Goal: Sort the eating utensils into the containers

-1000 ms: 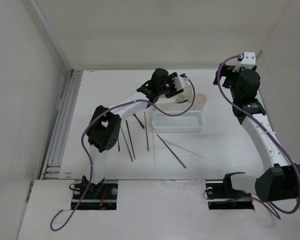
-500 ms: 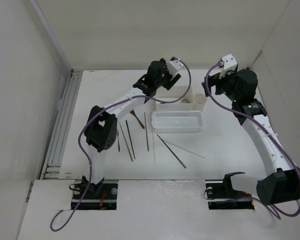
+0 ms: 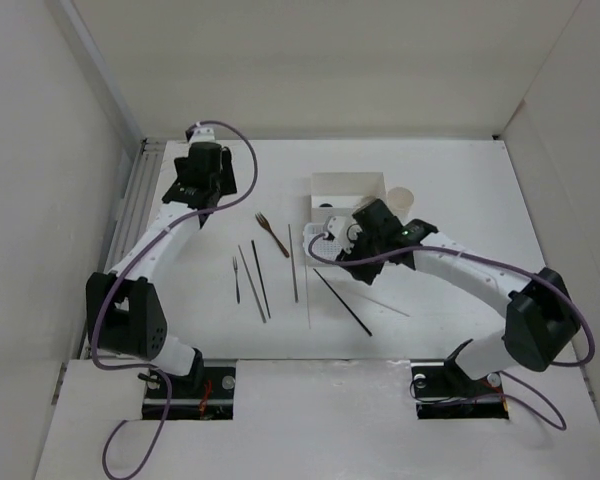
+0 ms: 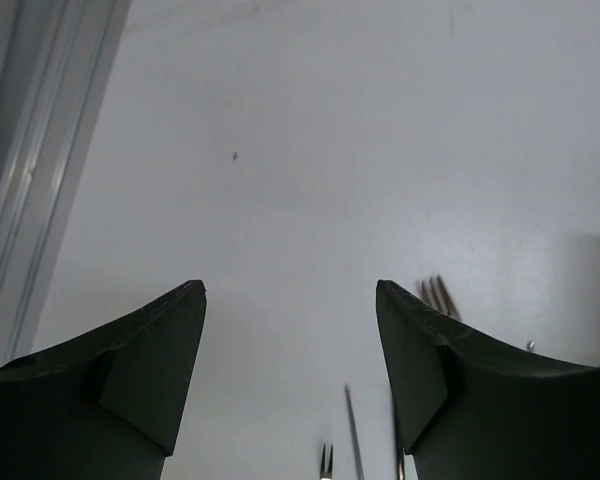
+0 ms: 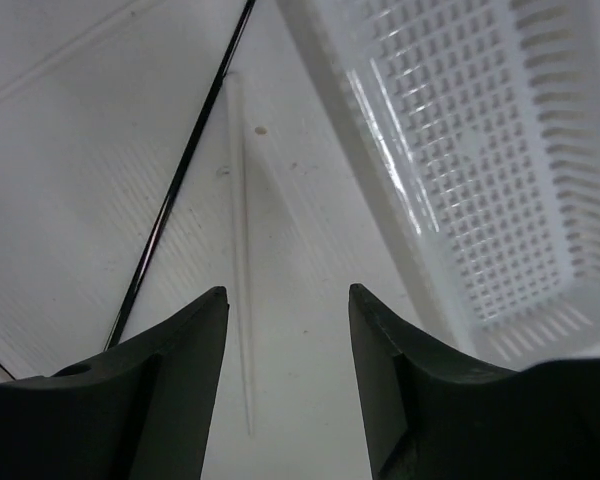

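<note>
While the left claw (image 3: 192, 192) is hanging over the far left part of the table (image 3: 460, 165), close to the side rail (image 3: 140, 230), its jaws are standing wide apart with nothing between them. Seen from its wrist, bare table is lying ahead of it and the tines of a brown fork (image 4: 437, 295) are poking in from one side. The right claw (image 3: 332, 248) is hovering low at the near right corner of the perforated basket (image 5: 460, 150), likewise parted and gripping nothing. A pale chopstick (image 5: 242, 250) is lying on the table below the gap, with a dark chopstick (image 5: 180, 170) just beside it. Other utensils are lying loose on the table between the two arms: a small dark fork (image 3: 236, 277) and several more chopsticks (image 3: 261, 278), roughly parallel to one another. Behind the basket, the white box (image 3: 348, 188) and the cream cup (image 3: 402, 200) are sitting side by side.
</note>
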`<state>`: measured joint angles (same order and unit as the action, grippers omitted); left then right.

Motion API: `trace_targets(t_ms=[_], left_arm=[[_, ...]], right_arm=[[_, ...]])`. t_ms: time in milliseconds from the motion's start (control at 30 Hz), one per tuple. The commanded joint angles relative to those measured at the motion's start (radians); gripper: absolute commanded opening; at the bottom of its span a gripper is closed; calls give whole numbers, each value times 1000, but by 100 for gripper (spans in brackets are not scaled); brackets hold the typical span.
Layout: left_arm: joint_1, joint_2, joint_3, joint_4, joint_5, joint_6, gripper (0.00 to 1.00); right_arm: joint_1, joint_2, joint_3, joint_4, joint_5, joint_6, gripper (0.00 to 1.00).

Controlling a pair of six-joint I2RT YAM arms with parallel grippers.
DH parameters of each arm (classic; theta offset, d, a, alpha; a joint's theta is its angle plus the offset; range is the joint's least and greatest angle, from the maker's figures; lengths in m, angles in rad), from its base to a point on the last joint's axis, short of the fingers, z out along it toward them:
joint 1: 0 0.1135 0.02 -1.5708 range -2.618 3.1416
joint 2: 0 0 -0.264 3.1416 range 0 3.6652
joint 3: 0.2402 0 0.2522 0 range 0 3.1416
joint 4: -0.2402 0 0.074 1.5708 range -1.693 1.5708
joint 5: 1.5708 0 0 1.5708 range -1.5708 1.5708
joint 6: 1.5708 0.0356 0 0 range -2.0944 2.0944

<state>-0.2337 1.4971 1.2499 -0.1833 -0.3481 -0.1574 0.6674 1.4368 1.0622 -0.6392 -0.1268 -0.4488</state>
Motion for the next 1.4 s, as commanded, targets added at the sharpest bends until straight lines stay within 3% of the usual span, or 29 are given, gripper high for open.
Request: trace_targets(t_ms=[0, 200, 667, 800, 1033, 1133, 1233, 1367], left_arm=[[-18, -78, -92, -25, 31, -59, 65], [-18, -152, -158, 35, 11, -28, 65], [-18, -107, -130, 64, 72, 19, 65], [-9, -98, -107, 64, 72, 30, 65], [-9, -78, -73, 82, 58, 50, 65], [-9, -78, -63, 82, 58, 59, 65], [-9, -78, -53, 93, 38, 82, 67], [-9, -78, -43, 104, 27, 93, 67]], right_arm=[[9, 48, -46, 2, 75, 22, 57], [27, 129, -34, -34, 133, 33, 59], [150, 296, 67, -71, 151, 136, 57], [150, 341, 76, -71, 202, 159, 45], [150, 384, 76, -80, 211, 159, 44], [150, 409, 85, -89, 254, 183, 35], [150, 435, 94, -89, 271, 196, 4], [150, 410, 116, -89, 236, 196, 0]])
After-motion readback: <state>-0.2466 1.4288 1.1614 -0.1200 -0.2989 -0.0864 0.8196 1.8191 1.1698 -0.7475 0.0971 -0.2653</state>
